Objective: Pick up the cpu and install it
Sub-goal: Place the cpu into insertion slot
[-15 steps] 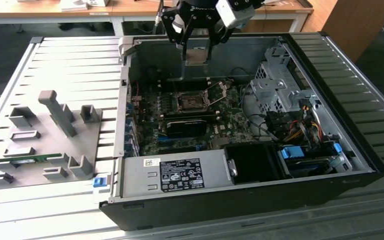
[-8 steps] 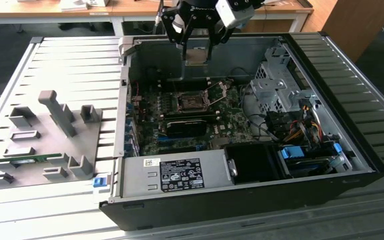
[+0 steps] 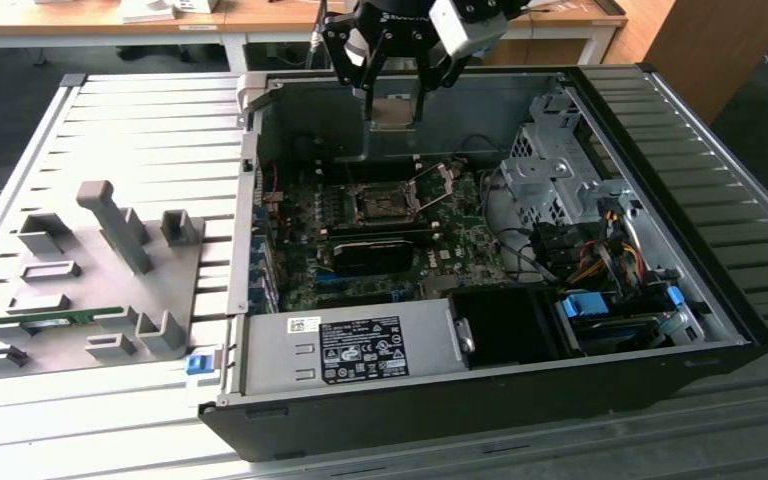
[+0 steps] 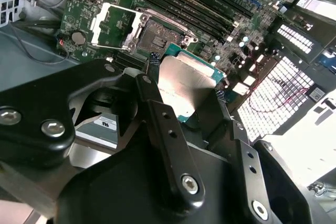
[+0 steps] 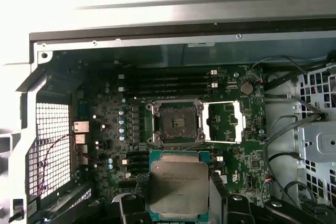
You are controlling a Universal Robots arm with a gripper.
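Note:
My gripper (image 3: 395,108) hangs over the back wall of the open computer case (image 3: 257,200), shut on the cpu (image 3: 395,112). In both wrist views the cpu (image 4: 189,85) (image 5: 178,184) is a flat square chip with a silver top and a green rim, clamped by its edges between the two black fingers (image 4: 152,64). Below it on the green motherboard lies the bare cpu socket (image 5: 175,123) (image 3: 384,205) (image 4: 157,38). The socket's metal load plate (image 5: 224,121) (image 4: 113,24) is swung open to one side. The cpu is held in the air, apart from the socket.
A grey power supply (image 3: 344,350) and a black shroud (image 3: 511,325) fill the case's near side. A drive cage (image 3: 558,170) and cables (image 3: 598,250) sit at the exterior view's right. Memory slots (image 5: 163,83) run beside the socket. A grey fixture plate (image 3: 91,280) with a green memory stick (image 3: 57,320) lies at the left.

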